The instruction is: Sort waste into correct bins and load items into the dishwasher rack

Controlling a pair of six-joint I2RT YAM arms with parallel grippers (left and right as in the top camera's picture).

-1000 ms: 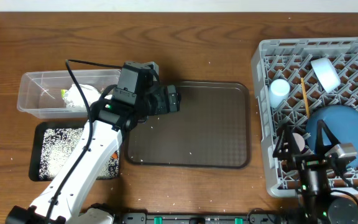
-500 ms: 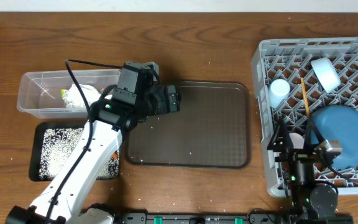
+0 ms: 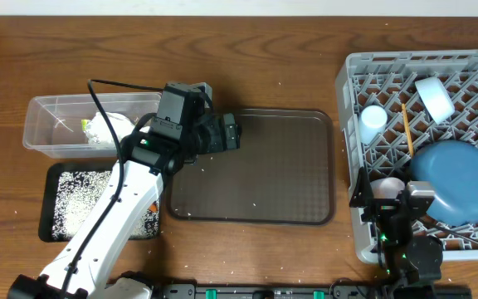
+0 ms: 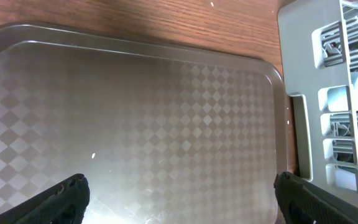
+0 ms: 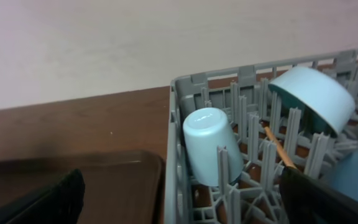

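Step in hand: judged the closing check, with waste binned and dishes racked. Next move calls for lifting both arms clear of the pegs without a snag, and perhaps sweeping up stray white specks.

- Right pincer [image 3: 388, 199]: gapes wide, holds nothing, hangs over the near edge of the dishwasher rack [image 3: 351, 83].
- White-pink cup [image 3: 388, 188]: sits in the rack just beneath that pincer. Partly screened from overhead, absent from the wrist view.
- Large blue bowl [image 3: 459, 183]: leans among the pegs just right of that pincer.
- Light blue cup [image 5: 207, 146]: stands mouth-down ahead of that pincer, slightly left.
- Chopsticks [image 3: 406, 129]: lie ahead, between cup and bowl. Only one thin wooden line resolves, so the count is unsure.
- Pale blue bowl [image 5: 312, 93]: tilts on the pegs, ahead and right, farthest off.
- Left pincer [image 4: 179, 205]: gapes wide, empty, above the brown serving tray [image 4: 135, 124].
- Clear tub [image 3: 40, 124]: lies left of the left pincer, holds the wrapper [image 3: 106, 129].
- Black tray [image 3: 52, 178]: lies behind and beside that arm, carries the rice [image 3: 81, 203].
- Carrot: shows only as an orange fleck at the arm's edge, mostly hidden.
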